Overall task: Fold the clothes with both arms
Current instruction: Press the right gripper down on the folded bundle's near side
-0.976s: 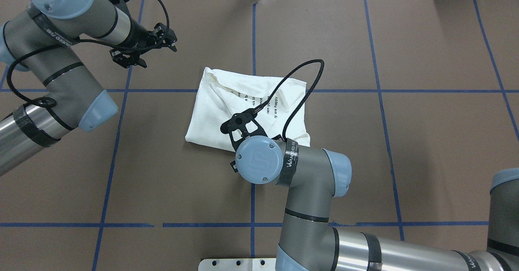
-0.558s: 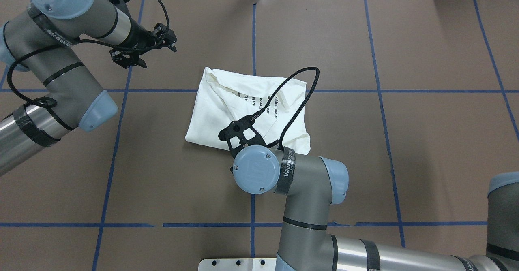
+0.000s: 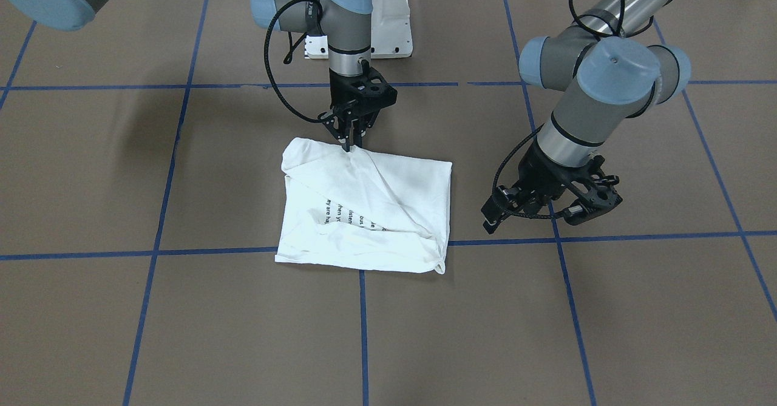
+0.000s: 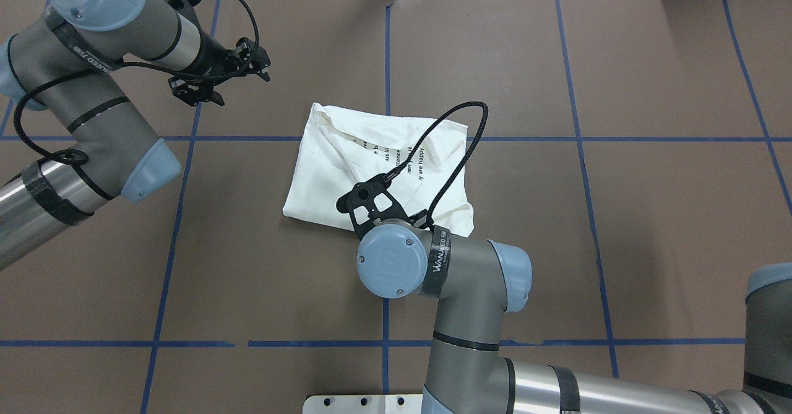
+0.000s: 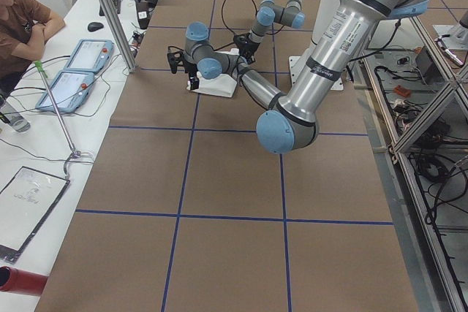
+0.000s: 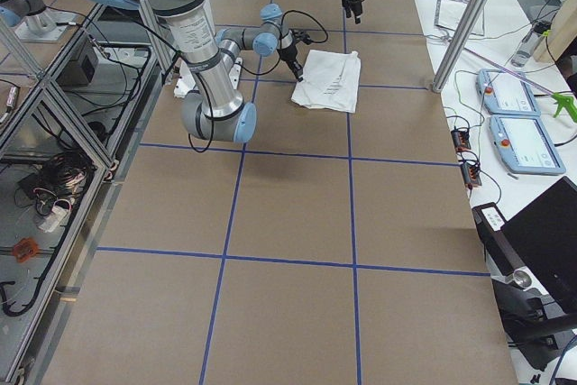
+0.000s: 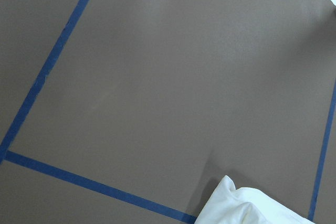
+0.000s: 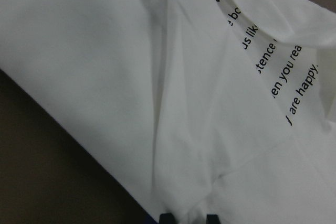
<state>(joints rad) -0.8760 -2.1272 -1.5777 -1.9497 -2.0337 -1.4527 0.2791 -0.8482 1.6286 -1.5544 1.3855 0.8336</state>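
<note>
Right gripper [image 3: 351,144] closes on T-shirt [image 3: 388,212] edge on brown, blue-taped table [image 3: 182,333]; left gripper [image 4: 244,86] gapes; we find T-shirt unmoved since earlier

shirt [image 4: 346,172]: wht cloth, matt, creased | tbl [image 4: 649,216]: brn, matt, smooth | R arm [image 4: 470,278]: gry metal | cap [image 4: 393,268]: smooth plastic

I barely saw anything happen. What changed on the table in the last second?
Very little. The right arm drew its wrist slightly back toward the robot's base. The right gripper stays at the near edge of the shirt, jaws closing on the cloth. The shirt and the left gripper, open off to the side, have not moved.
</note>
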